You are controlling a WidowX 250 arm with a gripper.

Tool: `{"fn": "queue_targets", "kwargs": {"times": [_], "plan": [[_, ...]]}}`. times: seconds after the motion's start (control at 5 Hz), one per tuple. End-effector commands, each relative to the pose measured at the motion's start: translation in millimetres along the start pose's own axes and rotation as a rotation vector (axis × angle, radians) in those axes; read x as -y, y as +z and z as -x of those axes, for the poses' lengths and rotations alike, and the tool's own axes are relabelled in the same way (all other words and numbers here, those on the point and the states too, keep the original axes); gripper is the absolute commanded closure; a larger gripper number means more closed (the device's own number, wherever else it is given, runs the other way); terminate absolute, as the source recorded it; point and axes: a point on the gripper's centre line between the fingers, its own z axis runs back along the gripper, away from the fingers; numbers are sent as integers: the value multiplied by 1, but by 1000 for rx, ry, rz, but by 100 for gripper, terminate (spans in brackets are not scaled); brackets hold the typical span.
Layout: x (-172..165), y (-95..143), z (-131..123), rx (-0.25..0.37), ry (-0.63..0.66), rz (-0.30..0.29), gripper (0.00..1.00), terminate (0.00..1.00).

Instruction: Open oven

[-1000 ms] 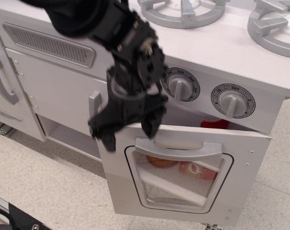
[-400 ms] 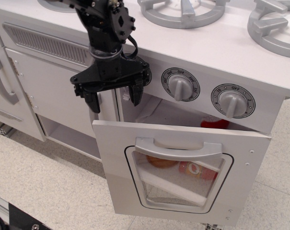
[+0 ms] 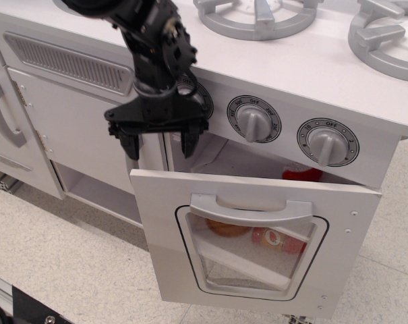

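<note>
Your tool (image 3: 159,140) hangs with its two black fingers (image 3: 189,140) spread wide and nothing between them, just above the top left corner of the oven door (image 3: 254,239), which sits at about 5 o'clock from it. The door stands ajar, swung outward at its left side so that a dark gap shows between it and the white panel carrying the two grey dials (image 3: 255,121). The wide grey handle (image 3: 250,210) runs across the upper part of the door, free of the tool, and through the rounded clear window (image 3: 247,253) you can make out an orange-brown item (image 3: 227,228) and a red one (image 3: 278,239), both too blurred to name. Another red object (image 3: 302,173) shows in the gap above the door, at 3 o'clock from the tool. At 9 o'clock from the tool you see a plain white cupboard door (image 3: 79,131) beneath a grey vent grille (image 3: 67,62), and a second cupboard door with a grey handle (image 3: 4,113) at the far left edge. Grey burner rings (image 3: 257,15) sit on the counter (image 3: 318,64) at 1 o'clock. The speckled floor (image 3: 62,263) lies below.
</note>
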Motion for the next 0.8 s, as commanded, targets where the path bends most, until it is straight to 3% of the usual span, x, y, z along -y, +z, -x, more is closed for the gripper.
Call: {"fn": "queue_targets", "kwargs": {"times": [0.0,0.2,0.4,0.6], "plan": [[2,-8,0,-23,-19,38,0,0],[3,-14,25,-60,-6,31,0,0],[15,-15,53,-142,39,-17,0,0],[30,-10,75,-178,64,-7,0,0]]}}
